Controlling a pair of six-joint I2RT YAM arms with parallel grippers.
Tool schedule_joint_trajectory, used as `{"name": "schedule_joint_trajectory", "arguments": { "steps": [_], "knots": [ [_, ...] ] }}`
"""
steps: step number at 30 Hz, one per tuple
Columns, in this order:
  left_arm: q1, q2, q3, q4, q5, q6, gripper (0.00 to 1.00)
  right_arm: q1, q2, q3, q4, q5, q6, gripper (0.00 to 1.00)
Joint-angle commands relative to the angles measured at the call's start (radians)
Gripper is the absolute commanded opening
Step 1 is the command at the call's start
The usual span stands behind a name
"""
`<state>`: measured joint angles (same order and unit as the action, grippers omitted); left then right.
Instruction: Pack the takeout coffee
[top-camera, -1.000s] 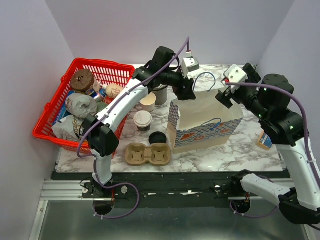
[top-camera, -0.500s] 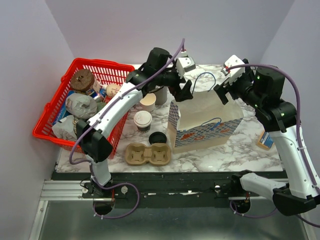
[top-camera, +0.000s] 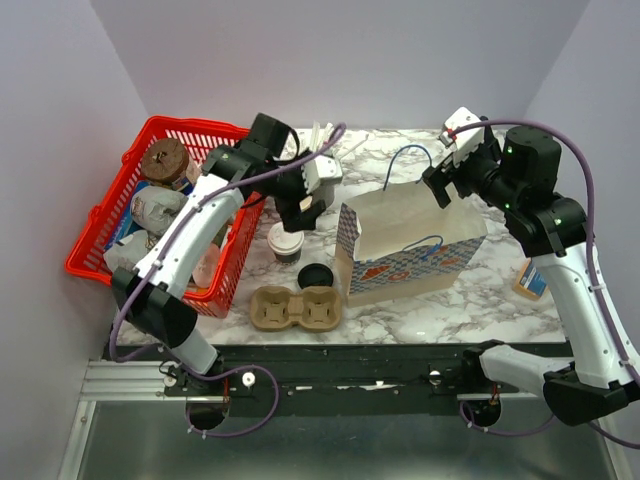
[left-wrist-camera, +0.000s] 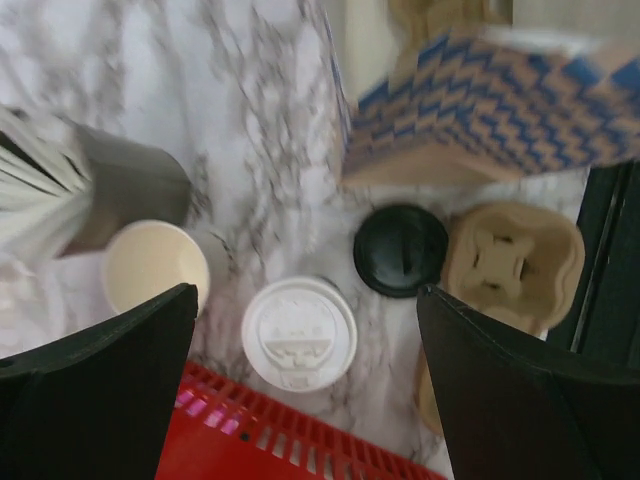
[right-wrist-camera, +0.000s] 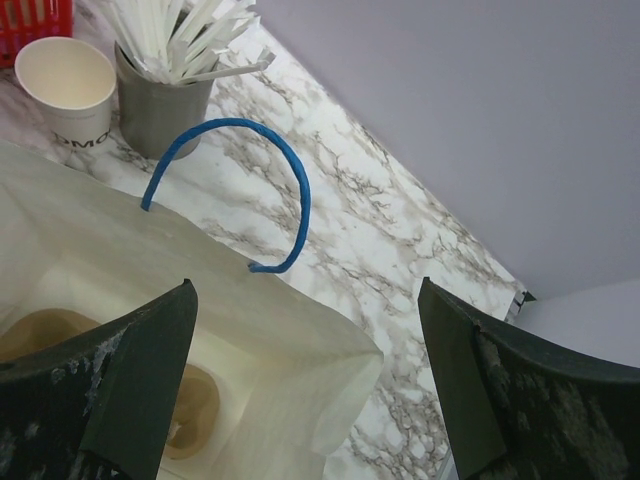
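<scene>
Marble-pattern tabletop (top-camera: 480, 305), plain grey walls all round, pretty cluttered. The small dark paper takeout coffee cup (top-camera: 286, 240) (left-wrist-camera: 299, 332) with its white plastic lid stood upright on the marble. It was just beside the red plastic basket (top-camera: 215, 135) (left-wrist-camera: 260, 420), too tight for me to say whether they touched. An open cream paper cup (left-wrist-camera: 155, 265) sat on one side of it and a loose round black lid (top-camera: 315, 275) (left-wrist-camera: 401, 250) on the other.

My left gripper (top-camera: 303, 205) (left-wrist-camera: 305, 295) hung right above the coffee, fingers spread wide, holding nothing. My right gripper (top-camera: 440, 185) (right-wrist-camera: 305, 285) was over the far edge of the white paper bag with the blue zigzag print (top-camera: 415, 245) (right-wrist-camera: 120, 260), also wide open and empty. It was close to the blue handle but not on it.

How I figured the coffee would handle: thin paper walls, so it would dent if I squeezed hard. I couldn't tell whether it was full, so I treated it as possibly sloshy and top-heavy. The lid is slick plastic and only pressed on, so I wouldn't lift by it. Best bet was pinching the paper body just under the lid's rim, gently, and keeping it upright. The basket crowding one side meant I'd want my fingers on the two free sides.
</scene>
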<state>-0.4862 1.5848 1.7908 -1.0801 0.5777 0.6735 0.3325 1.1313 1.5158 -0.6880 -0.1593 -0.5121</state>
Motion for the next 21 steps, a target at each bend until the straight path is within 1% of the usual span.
{"name": "schedule_joint_trajectory", "arguments": {
  "steps": [1,9,16,21],
  "knots": [
    [0.0,0.05,-0.131,-0.087,-0.128,0.176,0.98,-0.004,0.004,0.011,0.033,-0.037,0.024,1.0],
    [0.0,0.142,-0.126,-0.05,-0.252,0.184,0.98,-0.004,-0.024,-0.031,0.025,-0.065,0.015,1.0],
    [0.0,0.17,-0.134,-0.053,-0.321,0.198,0.99,-0.004,-0.021,-0.042,0.015,-0.091,0.015,1.0],
    [0.0,0.182,-0.139,-0.043,-0.335,0.198,0.99,-0.004,-0.007,-0.028,0.008,-0.103,0.014,1.0]
  ]
}}
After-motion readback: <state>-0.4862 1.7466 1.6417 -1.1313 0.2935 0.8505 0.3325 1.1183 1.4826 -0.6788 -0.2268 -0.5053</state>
